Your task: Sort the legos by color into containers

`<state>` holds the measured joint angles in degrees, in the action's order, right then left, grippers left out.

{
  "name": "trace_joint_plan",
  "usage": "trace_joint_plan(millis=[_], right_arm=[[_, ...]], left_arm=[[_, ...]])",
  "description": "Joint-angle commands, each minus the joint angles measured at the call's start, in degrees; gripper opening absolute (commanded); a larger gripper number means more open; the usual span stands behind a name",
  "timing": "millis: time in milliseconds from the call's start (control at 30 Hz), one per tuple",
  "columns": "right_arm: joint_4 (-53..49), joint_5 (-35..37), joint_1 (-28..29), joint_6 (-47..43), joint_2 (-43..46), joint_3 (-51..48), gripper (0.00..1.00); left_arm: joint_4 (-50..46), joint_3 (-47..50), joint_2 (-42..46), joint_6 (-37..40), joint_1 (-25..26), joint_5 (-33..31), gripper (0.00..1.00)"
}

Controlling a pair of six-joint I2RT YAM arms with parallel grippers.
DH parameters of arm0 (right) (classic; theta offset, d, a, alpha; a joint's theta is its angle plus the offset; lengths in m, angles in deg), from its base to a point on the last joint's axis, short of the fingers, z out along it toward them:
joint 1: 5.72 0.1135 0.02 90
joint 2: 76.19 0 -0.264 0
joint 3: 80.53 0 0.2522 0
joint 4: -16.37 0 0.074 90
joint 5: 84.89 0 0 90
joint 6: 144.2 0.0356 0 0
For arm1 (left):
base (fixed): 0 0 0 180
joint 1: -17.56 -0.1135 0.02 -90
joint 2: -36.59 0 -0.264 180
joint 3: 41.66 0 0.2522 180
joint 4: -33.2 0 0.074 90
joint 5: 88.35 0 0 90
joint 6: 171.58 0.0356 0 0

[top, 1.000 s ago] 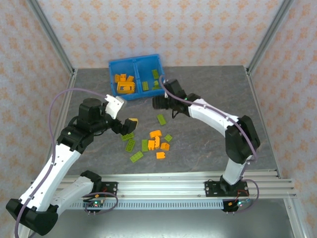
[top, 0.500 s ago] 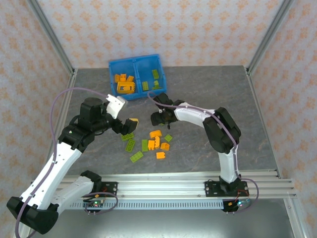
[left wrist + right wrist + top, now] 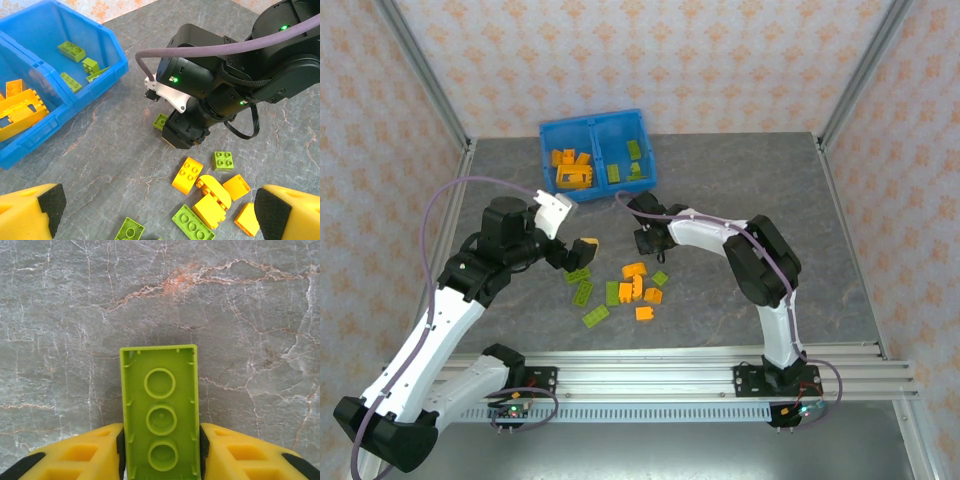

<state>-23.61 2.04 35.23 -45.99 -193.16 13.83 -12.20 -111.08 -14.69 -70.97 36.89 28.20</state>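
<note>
The right tool point(image 3: 160, 440) is clenched on a green brick point(image 3: 160, 400), pads against both long sides, hollow underside facing the wrist camera, low over the bench point(image 3: 760, 180) near the bin point(image 3: 60, 127). The left tool point(image 3: 160, 212) gapes wide, holding nothing, above the loose bricks point(image 3: 630, 290).

bin point(image 3: 590, 128) far-ctr | loose bricks point(image 3: 632, 286) before it | right pincer point(image 3: 642, 243) btw, brick point(image 3: 160, 405) in jaws
</note>
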Motion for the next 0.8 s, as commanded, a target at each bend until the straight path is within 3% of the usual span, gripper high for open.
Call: trace_joint_plan(millis=[0,267,400,533,767], right_arm=[[-1.8,3.8,0.4,0.8,1.9,0.6,0.4],[2.4,7.5,0.3,3.5,13.7,3.1,0.35],[6.6,8.6,0.2,3.0,14.2,9.0,0.35],[7.8,10.1,-0.9,1.8,6.7,21.2,0.35],[-3.8,9.9,-4.1,2.0,-16.0,55.3,0.35]], left_arm=[[-0.1,0.1,0.2,0.9,-0.6,-0.9,1.0],[0.0,0.0,0.8,0.8,-0.6,-0.6,1.0],[0.2,0.0,1.5,0.7,-0.6,-0.6,1.0],[-0.2,-0.2,2.1,0.8,-0.6,-0.8,1.0],[-1.2,-0.3,3.2,1.3,-0.6,-3.0,1.0]])
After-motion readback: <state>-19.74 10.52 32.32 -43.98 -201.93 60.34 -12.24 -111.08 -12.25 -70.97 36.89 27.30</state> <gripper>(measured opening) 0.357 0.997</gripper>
